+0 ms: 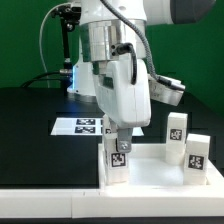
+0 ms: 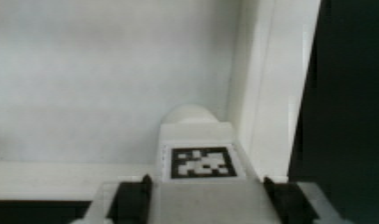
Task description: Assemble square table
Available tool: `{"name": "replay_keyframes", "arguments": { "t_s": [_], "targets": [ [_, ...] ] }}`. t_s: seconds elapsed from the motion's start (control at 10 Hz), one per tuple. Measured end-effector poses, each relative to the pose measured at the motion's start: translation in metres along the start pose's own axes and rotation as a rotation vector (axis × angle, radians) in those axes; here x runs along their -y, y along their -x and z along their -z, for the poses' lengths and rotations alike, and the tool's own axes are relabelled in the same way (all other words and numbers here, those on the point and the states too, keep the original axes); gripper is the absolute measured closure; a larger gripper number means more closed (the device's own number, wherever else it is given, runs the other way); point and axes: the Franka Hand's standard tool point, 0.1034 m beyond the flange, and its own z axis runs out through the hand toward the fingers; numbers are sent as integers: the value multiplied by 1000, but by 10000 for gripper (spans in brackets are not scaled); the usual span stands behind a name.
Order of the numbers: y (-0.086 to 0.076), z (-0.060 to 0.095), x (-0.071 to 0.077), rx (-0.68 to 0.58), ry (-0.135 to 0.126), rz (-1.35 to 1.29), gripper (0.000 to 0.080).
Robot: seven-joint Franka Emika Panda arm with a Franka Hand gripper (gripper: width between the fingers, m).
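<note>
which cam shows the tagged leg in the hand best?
Wrist view: the short white blocky leg fills the frame between the hand's fingers, tag facing the camera. Exterior view shows that leg small, its upper part hidden by the hand.

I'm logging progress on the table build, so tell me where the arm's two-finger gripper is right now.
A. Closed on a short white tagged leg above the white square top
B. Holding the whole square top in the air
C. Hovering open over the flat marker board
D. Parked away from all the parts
A: the two-finger gripper clamps a short white blocky leg with a black-and-white tag over the large white plastic square top, and the wrist view shows a finger on each side of that leg.
</note>
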Motion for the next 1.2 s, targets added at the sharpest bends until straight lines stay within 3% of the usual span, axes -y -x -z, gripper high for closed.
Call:
{"name": "replay_keyframes", "arguments": {
  "t_s": [0.1, 0.2, 0.3, 0.4, 0.5, 0.8, 1.2],
  "targets": [
    [0, -1, 0, 0, 1, -23, 455],
    [0, -1, 0, -1, 2, 35, 318],
    [0, -1, -1, -5, 13, 201, 318],
    [-1, 0, -1, -11, 18, 398, 188],
    [-3, 1, 0, -15, 22, 616, 162],
    [-4, 0, 0, -18, 26, 787, 151],
    [3, 3, 6, -20, 76, 1472, 151]
  ]
}}
